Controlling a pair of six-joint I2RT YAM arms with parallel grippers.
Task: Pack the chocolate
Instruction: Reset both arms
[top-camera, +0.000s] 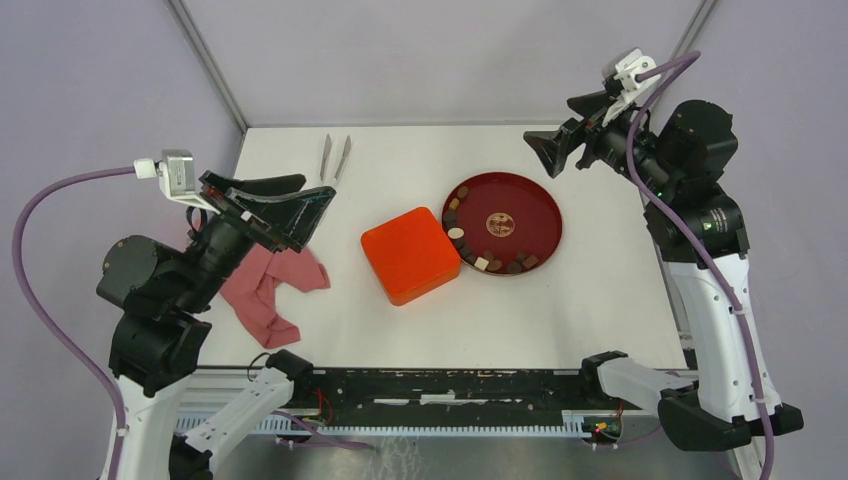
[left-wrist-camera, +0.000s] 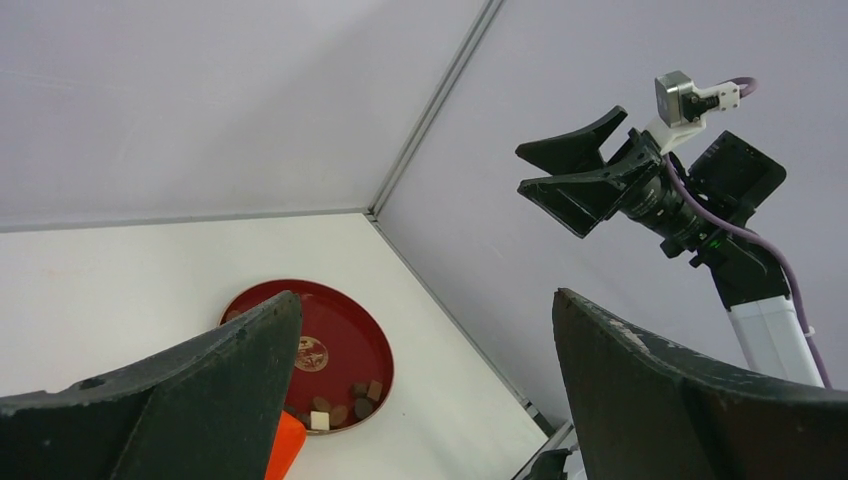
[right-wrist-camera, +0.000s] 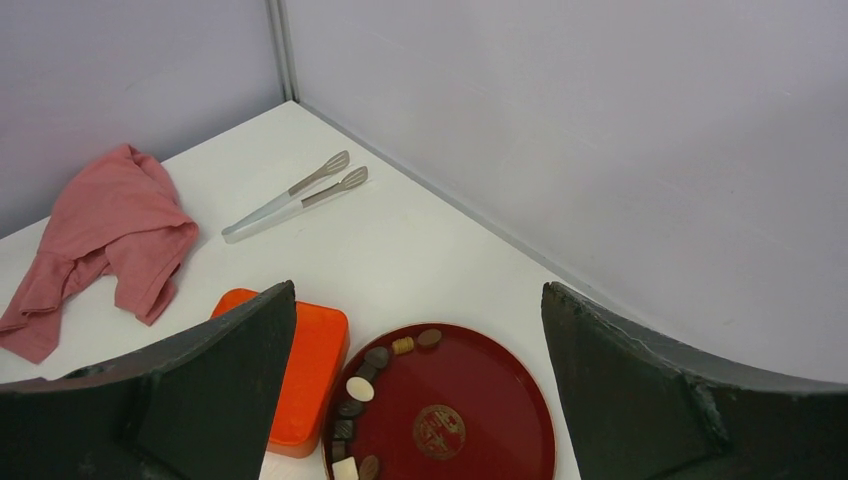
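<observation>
While poised above the counter (top-camera: 600, 300), hovering spread wide and empty: left end effector (top-camera: 315, 195) near the cloth (top-camera: 265, 285), right end effector (top-camera: 541, 153) near the plate (top-camera: 535, 205).

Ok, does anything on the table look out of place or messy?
Only mildly. The pink cloth lies crumpled on the left of the table, and the orange box sits skewed to its edges. Nothing spilled: the chocolates all sit on the red plate, along its rim.
</observation>
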